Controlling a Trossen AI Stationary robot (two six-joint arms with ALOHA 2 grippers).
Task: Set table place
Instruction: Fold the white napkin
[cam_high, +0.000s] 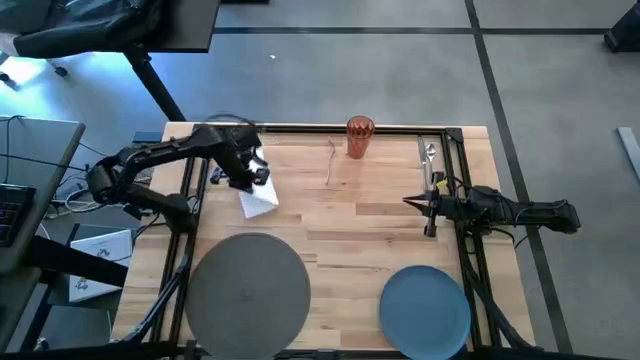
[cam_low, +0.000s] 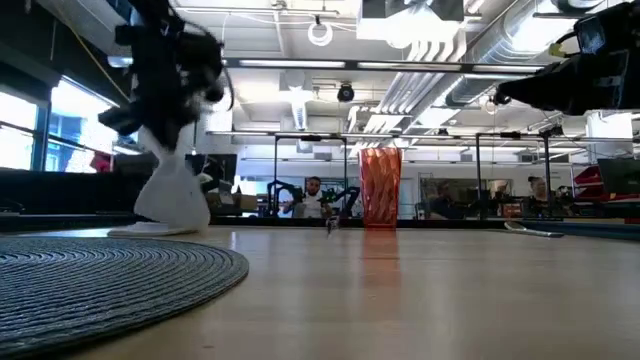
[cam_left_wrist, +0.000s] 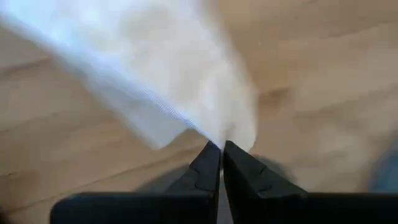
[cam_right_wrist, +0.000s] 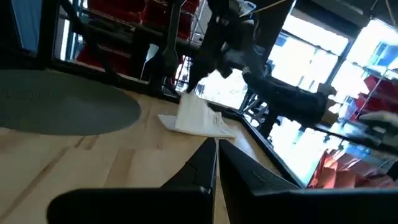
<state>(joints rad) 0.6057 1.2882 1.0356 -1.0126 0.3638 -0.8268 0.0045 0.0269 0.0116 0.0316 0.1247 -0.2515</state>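
Below the left gripper (cam_high: 247, 178) hangs the napkin (cam_high: 259, 201), pinched by one corner between closed fingers, its lower edge probably touching the table (cam_high: 380, 220). Such a thin hold may slip or tear if dragged toward the placemat (cam_high: 247, 293). The right gripper (cam_high: 410, 202) waits closed, holding nothing.

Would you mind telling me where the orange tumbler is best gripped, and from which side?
Grip the orange tumbler across its mid-wall, coming in level from the near, open side of the table. It stands upright at the far rail with nothing close in front of it. The right gripper, fingers shut and empty, is probably the nearer arm.
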